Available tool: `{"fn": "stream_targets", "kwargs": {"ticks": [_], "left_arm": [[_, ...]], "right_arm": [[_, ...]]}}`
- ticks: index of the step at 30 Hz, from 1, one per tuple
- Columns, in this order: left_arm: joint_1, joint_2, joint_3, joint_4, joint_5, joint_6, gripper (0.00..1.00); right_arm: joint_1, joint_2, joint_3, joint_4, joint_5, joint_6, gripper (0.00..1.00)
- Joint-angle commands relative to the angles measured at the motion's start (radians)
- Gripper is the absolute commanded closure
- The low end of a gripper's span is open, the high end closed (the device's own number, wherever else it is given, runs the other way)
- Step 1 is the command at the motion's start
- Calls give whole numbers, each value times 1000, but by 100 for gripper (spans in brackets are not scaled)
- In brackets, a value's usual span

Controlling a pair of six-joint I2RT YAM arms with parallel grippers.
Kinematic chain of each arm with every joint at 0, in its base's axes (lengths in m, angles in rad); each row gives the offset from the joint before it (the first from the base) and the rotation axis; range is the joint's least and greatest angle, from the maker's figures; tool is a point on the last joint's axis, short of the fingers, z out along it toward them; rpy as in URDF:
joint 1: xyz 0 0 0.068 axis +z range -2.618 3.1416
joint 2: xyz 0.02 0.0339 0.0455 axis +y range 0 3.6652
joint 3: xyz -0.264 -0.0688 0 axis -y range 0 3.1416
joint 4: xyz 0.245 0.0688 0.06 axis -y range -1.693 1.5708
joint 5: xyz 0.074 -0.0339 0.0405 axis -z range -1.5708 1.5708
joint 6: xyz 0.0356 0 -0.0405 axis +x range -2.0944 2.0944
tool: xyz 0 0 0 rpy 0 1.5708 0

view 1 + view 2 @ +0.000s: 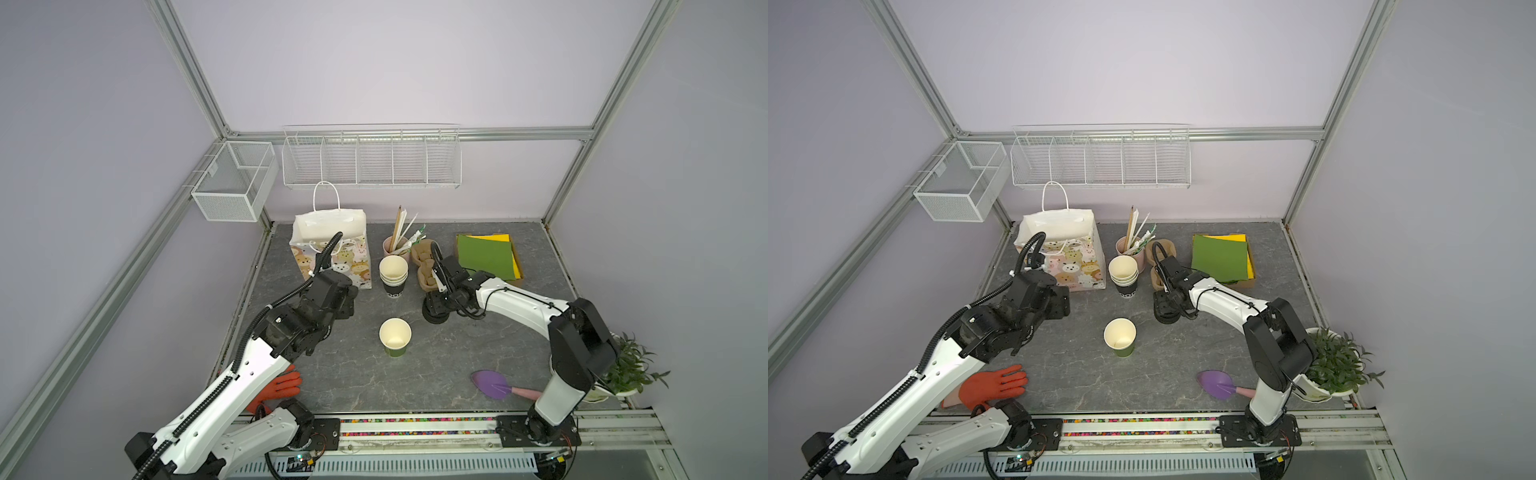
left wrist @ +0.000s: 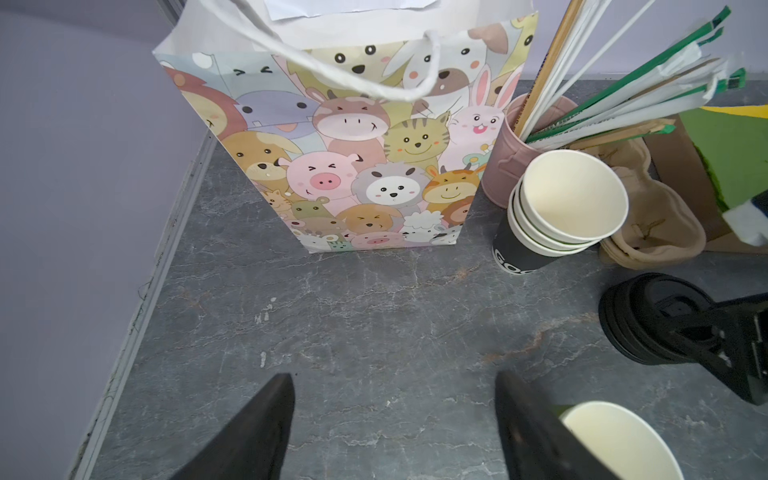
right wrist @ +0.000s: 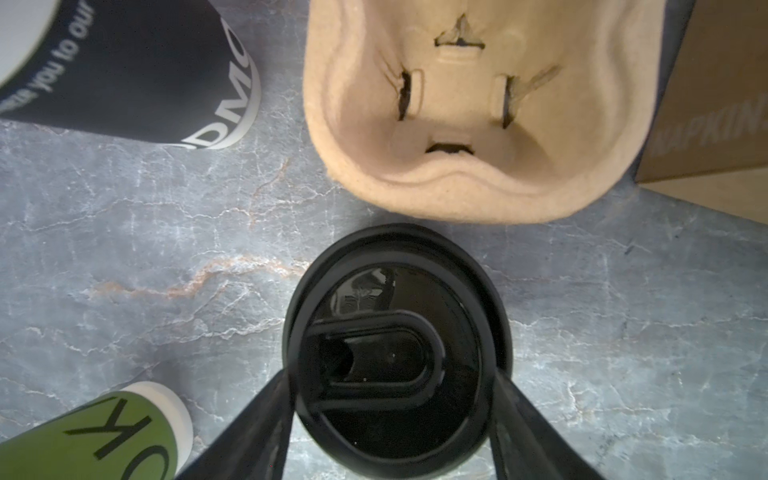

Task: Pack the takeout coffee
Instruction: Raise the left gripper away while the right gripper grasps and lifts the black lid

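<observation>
Top view, one green cup (image 1: 395, 337) (upright)

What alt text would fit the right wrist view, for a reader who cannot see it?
The right gripper straddles a black round lid on the grey marbled table; whether it grips the lid is unclear. Close by are a tan pulp cup carrier, a black printed cup and a green paper cup.

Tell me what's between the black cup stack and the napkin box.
A tan pulp cup carrier, clearest in the right wrist view.
</observation>
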State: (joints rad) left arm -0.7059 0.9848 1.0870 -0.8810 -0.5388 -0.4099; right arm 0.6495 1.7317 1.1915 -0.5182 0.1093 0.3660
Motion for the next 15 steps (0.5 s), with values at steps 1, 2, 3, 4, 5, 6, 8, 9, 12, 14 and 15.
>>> {"fn": "stream_targets", "kwargs": {"ticks": [1, 2, 3, 4, 5, 6, 8, 9, 12, 14, 15], "left_arm": [[11, -15, -32, 1, -39, 28, 23], [13, -15, -37, 8, -35, 30, 23], [19, -16, -43, 13, -29, 32, 23], [25, -17, -47, 18, -24, 33, 23], [33, -20, -51, 22, -17, 34, 23], [39, -24, -54, 26, -11, 35, 23], [49, -33, -61, 35, -4, 36, 23], [55, -37, -65, 40, 0, 35, 23], [70, -42, -70, 48, 18, 33, 23], [73, -41, -71, 50, 22, 32, 23], [74, -42, -72, 51, 25, 32, 23]], "right_arm": [[15, -45, 12, -30, 18, 1, 30], [19, -55, 11, -33, 19, 0, 30], [23, -64, 8, -35, 22, 0, 30], [27, -74, 5, -36, 22, -2, 30], [30, -84, 0, -36, 22, -4, 30], [33, -96, -6, -35, 24, -6, 30], [41, -123, -21, -27, 31, -8, 30], [43, -138, -28, -23, 33, -11, 30], [54, -187, -48, -5, 28, -20, 30], [68, -222, -59, 2, 27, -27, 30], [74, -242, -63, 3, 27, -30, 30]]}}
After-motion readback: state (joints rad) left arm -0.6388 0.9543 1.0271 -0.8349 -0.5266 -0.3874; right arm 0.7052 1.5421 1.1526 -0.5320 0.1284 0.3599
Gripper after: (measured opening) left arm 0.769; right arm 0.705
